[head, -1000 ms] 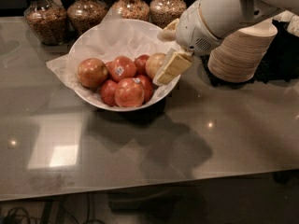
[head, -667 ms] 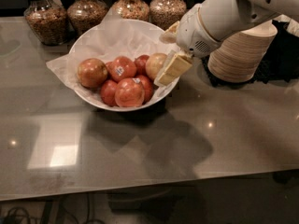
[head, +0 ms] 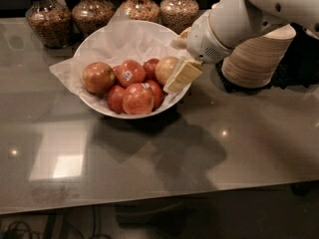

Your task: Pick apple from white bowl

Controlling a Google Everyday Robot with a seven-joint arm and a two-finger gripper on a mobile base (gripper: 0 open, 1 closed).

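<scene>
The white bowl (head: pixel 99 41), wide and lined with crumpled white paper, stands on the grey table and holds several apples. The pale yellowish apple (head: pixel 165 68) lies at the bowl's right side, beside deeper red apples with white stickers (head: pixel 130 72) and an orange-red apple (head: pixel 98 77) at the left. My gripper (head: pixel 180 58) reaches in from the right over the bowl's right rim. One cream finger (head: pixel 183 76) lies against the pale apple's right side, and the other fingertip (head: pixel 180 37) shows above and behind it. The fingers stand apart, and the apple rests in the bowl.
Several glass jars of grains (head: pixel 48 16) line the table's back edge. A stack of off-white paper bowls (head: pixel 256 56) stands right of the white bowl, partly behind my arm. The table's front edge (head: pixel 159 198) runs across the bottom.
</scene>
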